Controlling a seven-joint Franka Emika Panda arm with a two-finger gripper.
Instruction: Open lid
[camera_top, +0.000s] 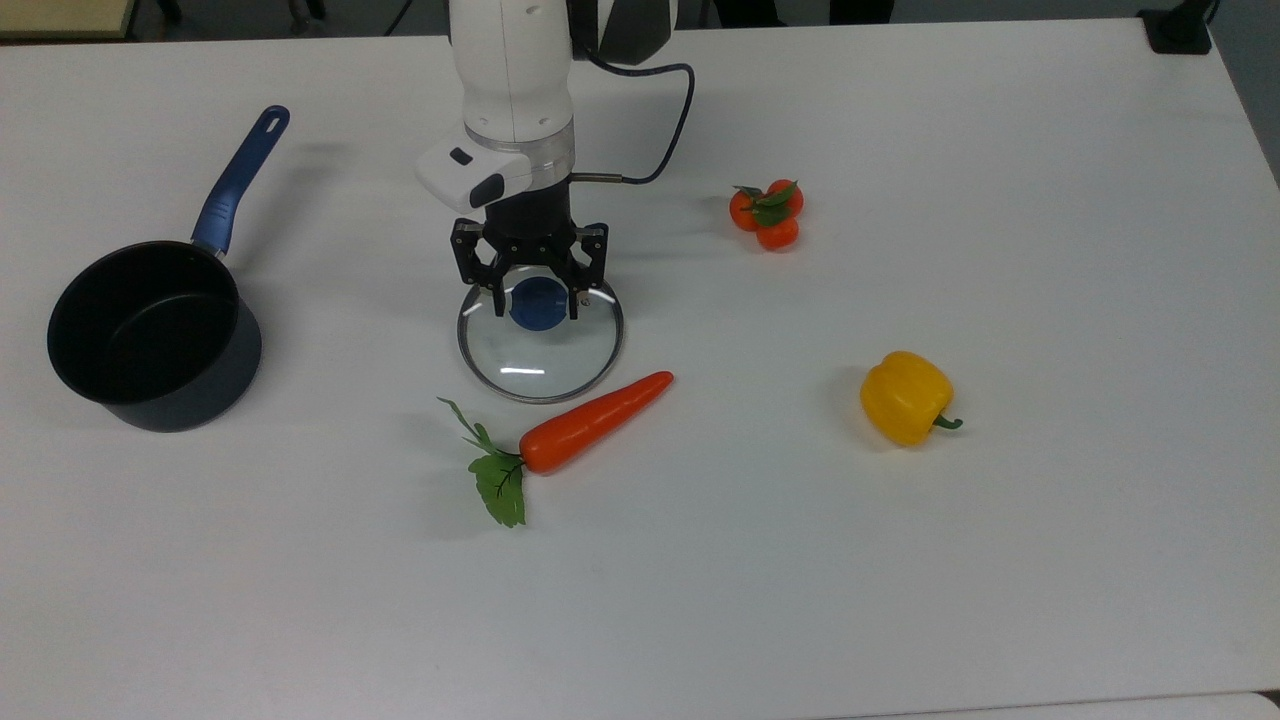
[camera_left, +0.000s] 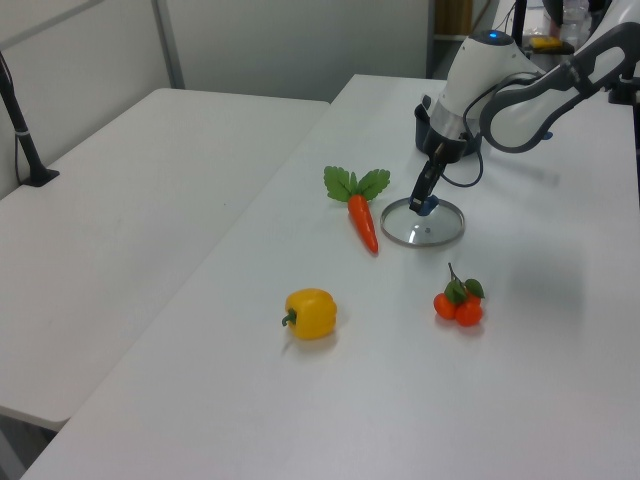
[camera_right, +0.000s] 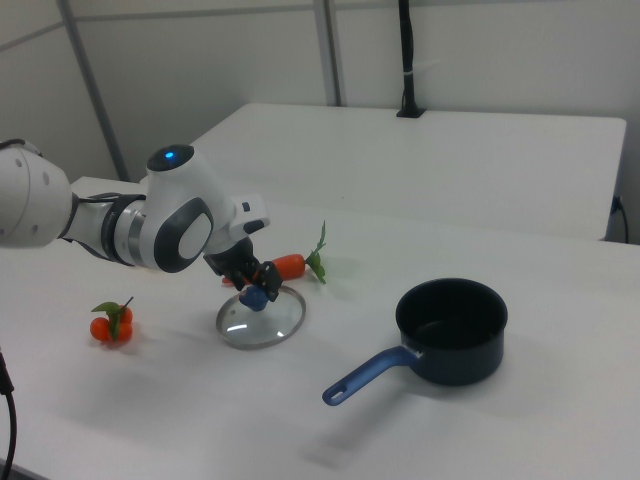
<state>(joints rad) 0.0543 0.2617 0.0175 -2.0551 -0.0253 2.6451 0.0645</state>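
Now letting go of the blue knob (camera_top: 536, 304) of the lid (camera_top: 541, 345), with the gripper (camera_top: 534, 300) fingers opening around it. Lying off the saucepan (camera_top: 150, 335) on the table (camera_top: 1000, 560), at eleven o'clock from the carrot (camera_top: 590, 422) in the top view.

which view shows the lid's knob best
The top view: the blue knob sits in plain sight between the gripper fingers, on the lid. In the left view the knob is a small blue speck; in the right view the gripper partly covers it.
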